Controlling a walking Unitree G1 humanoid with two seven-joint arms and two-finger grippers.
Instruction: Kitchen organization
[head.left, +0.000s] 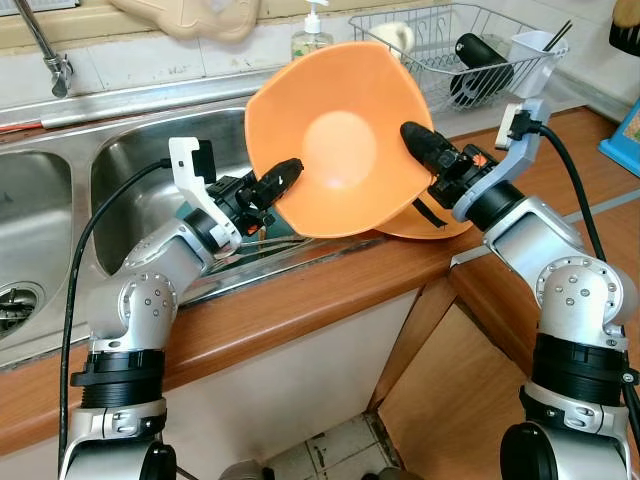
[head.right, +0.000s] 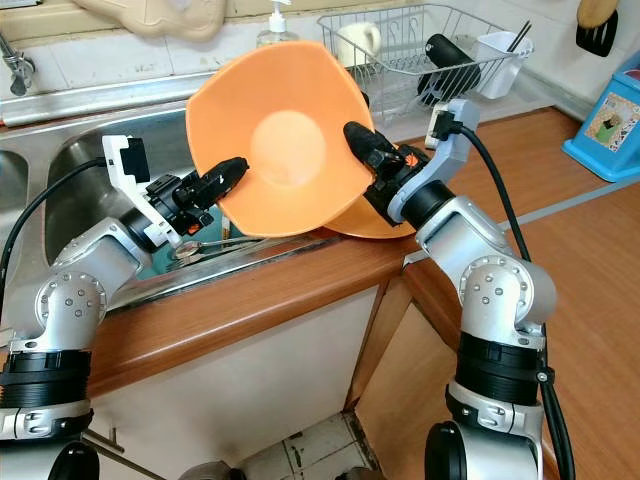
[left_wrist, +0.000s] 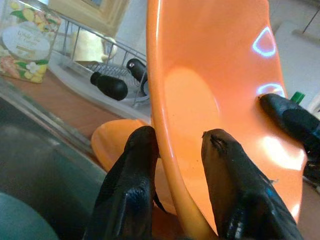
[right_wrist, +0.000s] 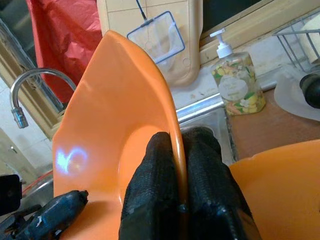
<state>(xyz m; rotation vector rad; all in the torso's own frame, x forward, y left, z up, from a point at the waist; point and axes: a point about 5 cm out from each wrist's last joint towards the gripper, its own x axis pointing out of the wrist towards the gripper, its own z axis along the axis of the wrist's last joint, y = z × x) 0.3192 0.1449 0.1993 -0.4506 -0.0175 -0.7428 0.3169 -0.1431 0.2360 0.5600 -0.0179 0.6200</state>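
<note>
A large orange bowl (head.left: 340, 140) is held tilted on edge above the corner of the counter, its hollow facing me. My left gripper (head.left: 288, 172) is partly open around its left rim, one finger on each side of the edge (left_wrist: 180, 137). On the opposite rim my right gripper (head.left: 412, 135) is shut, its fingers pinching the thin edge (right_wrist: 177, 137). A second orange bowl (head.left: 415, 232) lies on the wooden counter just under the raised one, mostly hidden by it.
A steel double sink (head.left: 130, 160) lies to the left, with utensils (head.right: 200, 245) in the basin near the left gripper. Behind stand a soap bottle (head.left: 312, 35) and a wire dish rack (head.left: 440, 40). The wooden counter (head.left: 300, 290) runs along the front; a blue box (head.right: 605, 125) sits far right.
</note>
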